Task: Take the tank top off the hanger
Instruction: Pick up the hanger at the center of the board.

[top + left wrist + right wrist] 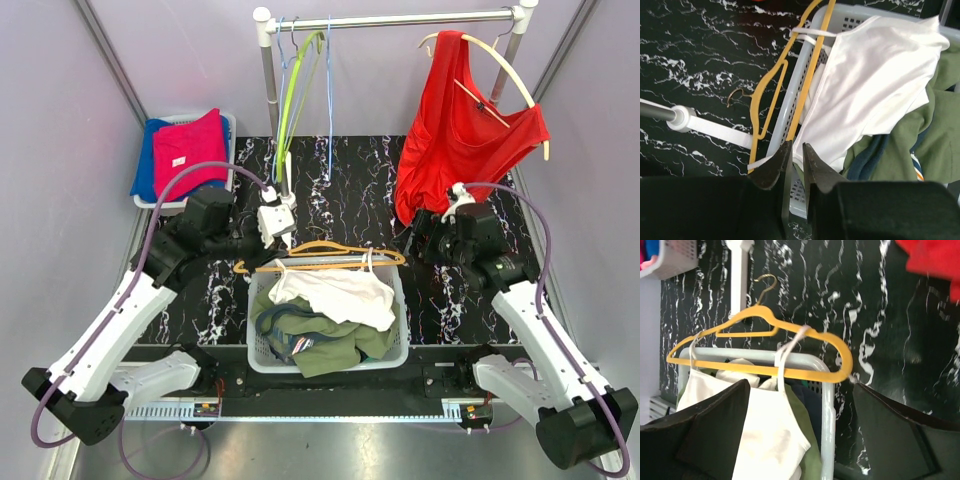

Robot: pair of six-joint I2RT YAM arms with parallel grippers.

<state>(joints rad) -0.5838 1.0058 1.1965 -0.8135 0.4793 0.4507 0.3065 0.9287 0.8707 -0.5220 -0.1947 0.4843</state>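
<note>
Straps [787,347] of the white tank top [865,85] loop over the yellow hanger [755,369], one near each shoulder. The body of the garment spills toward the robot into the laundry basket [827,410], on top of green clothes [330,350]. The hanger lies flat across the basket's far rim. Its long axis runs left to right between the two arms, and its hook points away toward the rail post.

The left gripper [796,150] sits right at the hanger's left end, fingers drawn almost together with only a slit between them. Whether they pinch the bar, the fabric edge or nothing cannot be told. The right gripper [801,387] faces the hanger's right end from just beside it, fingers spread wide and touching nothing.

Each strap would have to slide outward along the axis, so the left arm looks best placed to steady the hanger while the right takes the near strap. A red top [450,140] hangs on the rail behind, apart from all this.
</note>
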